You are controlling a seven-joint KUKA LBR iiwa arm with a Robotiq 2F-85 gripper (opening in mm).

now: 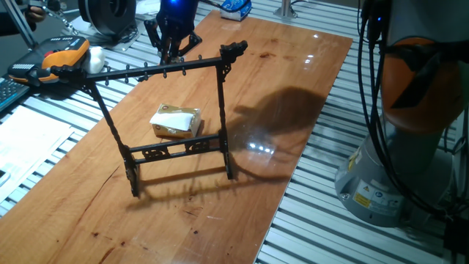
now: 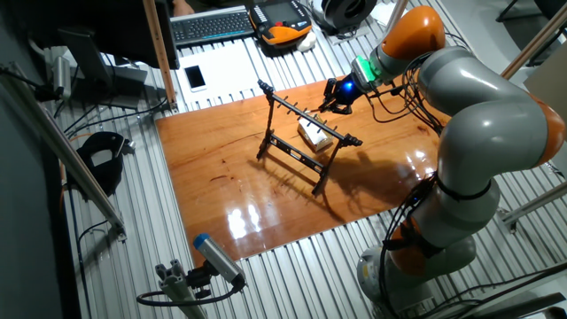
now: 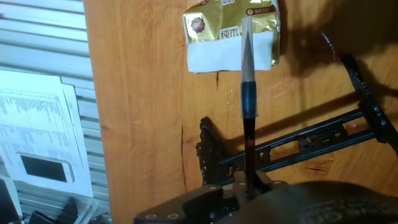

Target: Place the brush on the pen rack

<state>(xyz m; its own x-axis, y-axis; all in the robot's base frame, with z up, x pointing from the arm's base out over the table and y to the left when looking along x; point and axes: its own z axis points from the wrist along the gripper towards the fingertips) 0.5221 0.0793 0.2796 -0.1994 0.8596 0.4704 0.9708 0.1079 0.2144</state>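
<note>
The brush (image 3: 248, 93) is held in the closed gripper (image 3: 249, 180) by its dark handle. Its long axis is directed straight away from the gripper, tip toward the gold packet (image 3: 231, 34), behind the rack's top bar.

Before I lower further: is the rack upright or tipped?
Upright. The rack stands on both feet on the table, top bar level; the gripper holds the brush behind the top bar.

wood tabletop (image 1: 308, 81) w/ pen rack (image 1: 176, 147) & gold-white packet (image 1: 176, 122) on it.
</note>
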